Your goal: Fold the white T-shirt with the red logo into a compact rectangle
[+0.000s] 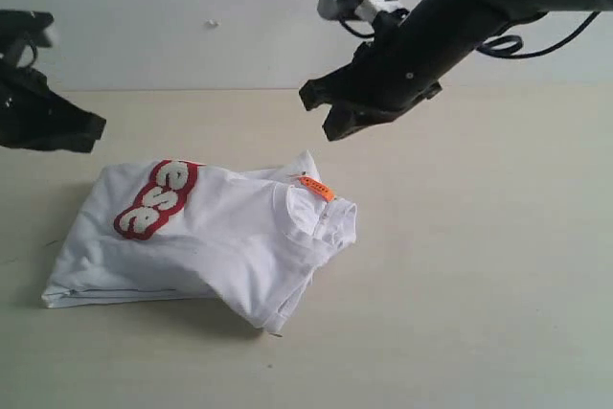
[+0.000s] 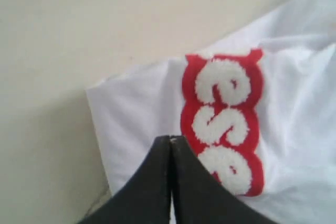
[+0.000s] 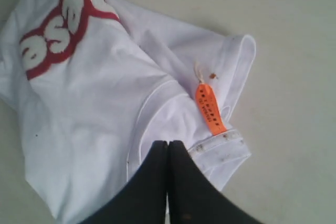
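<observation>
Red logo — 3 letters, "ese"

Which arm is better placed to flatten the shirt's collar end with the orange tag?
Right, likely. The right claw hangs shut nearest the orange tag at the collar end of the white T-shirt; the left claw sits beyond the red logo side.

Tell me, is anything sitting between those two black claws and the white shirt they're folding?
Nothing visible does. The left gripper and the right gripper both hang shut above the white T-shirt, which lies partly folded on the table. Only open air separates them from the cloth.
</observation>
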### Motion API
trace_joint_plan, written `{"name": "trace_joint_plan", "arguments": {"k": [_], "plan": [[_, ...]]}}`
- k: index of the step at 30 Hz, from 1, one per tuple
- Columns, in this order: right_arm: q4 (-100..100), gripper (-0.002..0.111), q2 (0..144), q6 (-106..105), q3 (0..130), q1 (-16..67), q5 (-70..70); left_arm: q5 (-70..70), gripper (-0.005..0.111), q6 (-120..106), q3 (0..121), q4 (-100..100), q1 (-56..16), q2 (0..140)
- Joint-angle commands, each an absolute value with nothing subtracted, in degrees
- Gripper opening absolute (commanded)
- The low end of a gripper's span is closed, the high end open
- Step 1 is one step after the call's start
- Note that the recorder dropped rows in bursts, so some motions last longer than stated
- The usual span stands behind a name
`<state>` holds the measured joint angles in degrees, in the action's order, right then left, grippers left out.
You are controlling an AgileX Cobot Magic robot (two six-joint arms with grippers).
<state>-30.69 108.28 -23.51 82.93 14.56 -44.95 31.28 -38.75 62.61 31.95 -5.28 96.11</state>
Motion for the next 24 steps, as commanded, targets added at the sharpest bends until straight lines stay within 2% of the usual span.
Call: {"name": "trace_joint_plan", "arguments": {"k": [1,9,18,24], "plan": [[-29.3,0.000,100.0,-22.7,79.8,14.6,-41.5,30.9,0.000,-38.8,62.6,34.1,-5.1,88.5],[-29.3,0.000,85.1,-21.3,70.9,14.6,-33.2,20.2,0.000,-36.4,54.7,37.4,-5.1,75.1],[-29.3,0.000,58.0,-21.3,54.3,14.6,-14.4,2.5,0.000,-35.6,40.1,42.6,-5.4,50.6],[-29.5,0.000,45.0,-21.3,49.6,14.6,-10.2,-0.8,0.000,-35.6,36.5,42.9,-10.1,38.9]]}}
